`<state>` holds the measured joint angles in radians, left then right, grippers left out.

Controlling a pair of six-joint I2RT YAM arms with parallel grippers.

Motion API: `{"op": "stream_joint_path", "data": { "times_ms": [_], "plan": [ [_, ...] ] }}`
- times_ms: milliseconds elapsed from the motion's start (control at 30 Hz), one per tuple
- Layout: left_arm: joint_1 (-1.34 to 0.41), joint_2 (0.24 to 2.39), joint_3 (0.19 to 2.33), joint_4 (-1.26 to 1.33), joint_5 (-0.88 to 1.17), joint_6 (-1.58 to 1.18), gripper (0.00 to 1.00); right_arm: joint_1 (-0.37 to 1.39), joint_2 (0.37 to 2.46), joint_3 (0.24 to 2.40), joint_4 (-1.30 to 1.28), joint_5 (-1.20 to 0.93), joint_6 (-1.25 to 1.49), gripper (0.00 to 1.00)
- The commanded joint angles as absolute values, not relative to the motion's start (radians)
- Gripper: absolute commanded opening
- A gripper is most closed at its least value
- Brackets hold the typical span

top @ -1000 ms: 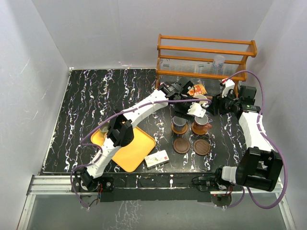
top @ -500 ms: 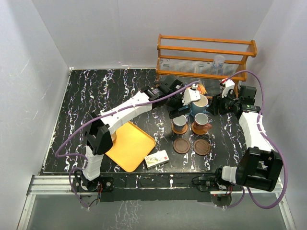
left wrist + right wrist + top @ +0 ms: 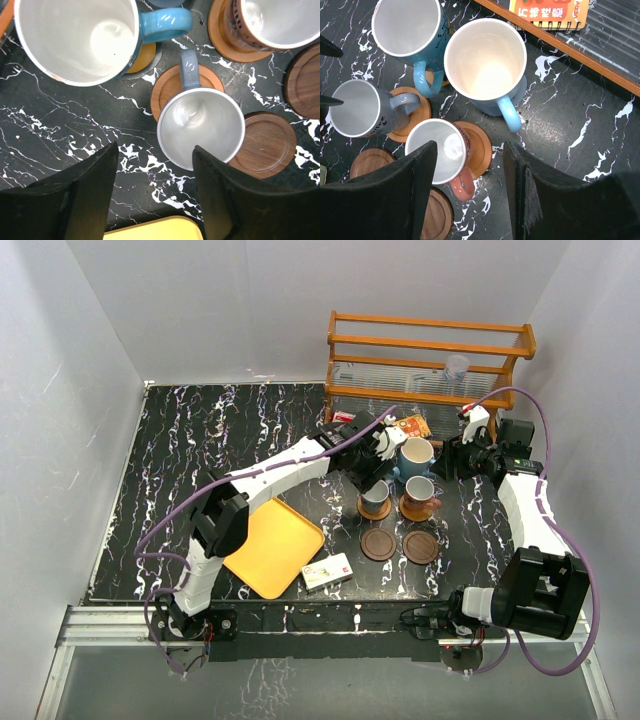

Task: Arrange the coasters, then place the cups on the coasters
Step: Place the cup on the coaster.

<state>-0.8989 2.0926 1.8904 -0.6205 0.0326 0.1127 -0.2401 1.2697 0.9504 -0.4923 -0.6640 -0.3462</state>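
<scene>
Four cups stand close together in front of the wooden rack, and this crowding is the main risk I see. Beginning from the left, the left gripper hangs over the table just beside the grey cup, its jaws apart and nothing between them. If it comes down or swings right without care, a finger could strike the rim and push the cup off its orange-brown coaster, or against the handle of the dark blue mug just behind. That mug seems to cover its own disc only partly, so a small push may leave it off. Further right, the light blue mug and the orange-brown cup are near each other. The right gripper, also with jaws apart and empty, hovers above them, and a descent here could catch a handle and turn a cup. Two dark coasters in front carry no cups, so I judge the task is not finished. About writing: the small box beside the yellow tray has print too small to read. The grey cup and dark blue mug carry dark marks I cannot make out. The orange booklet by the rack shows red Chinese characters, which I cannot read with certainty.
</scene>
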Motion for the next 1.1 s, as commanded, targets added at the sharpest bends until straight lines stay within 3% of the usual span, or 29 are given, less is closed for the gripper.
{"op": "stream_joint_path", "data": {
  "times_ms": [0,267,833,1067],
  "plan": [
    [-0.904,2.106,1.892,-0.627,0.041,0.074,0.51,-0.241,1.25,0.95,-0.456,-0.666,-0.36,0.53],
    [-0.905,2.142,1.916,-0.631,0.068,0.078,0.32,-0.241,1.249,0.951,-0.456,-0.664,-0.362,0.53],
    [-0.905,2.185,2.008,-0.675,0.111,0.238,0.01,-0.241,1.249,0.952,-0.46,-0.67,-0.365,0.53],
    [-0.904,2.187,2.054,-0.701,0.272,0.472,0.0,-0.241,1.253,0.95,-0.459,-0.669,-0.365,0.53]
  ]
}}
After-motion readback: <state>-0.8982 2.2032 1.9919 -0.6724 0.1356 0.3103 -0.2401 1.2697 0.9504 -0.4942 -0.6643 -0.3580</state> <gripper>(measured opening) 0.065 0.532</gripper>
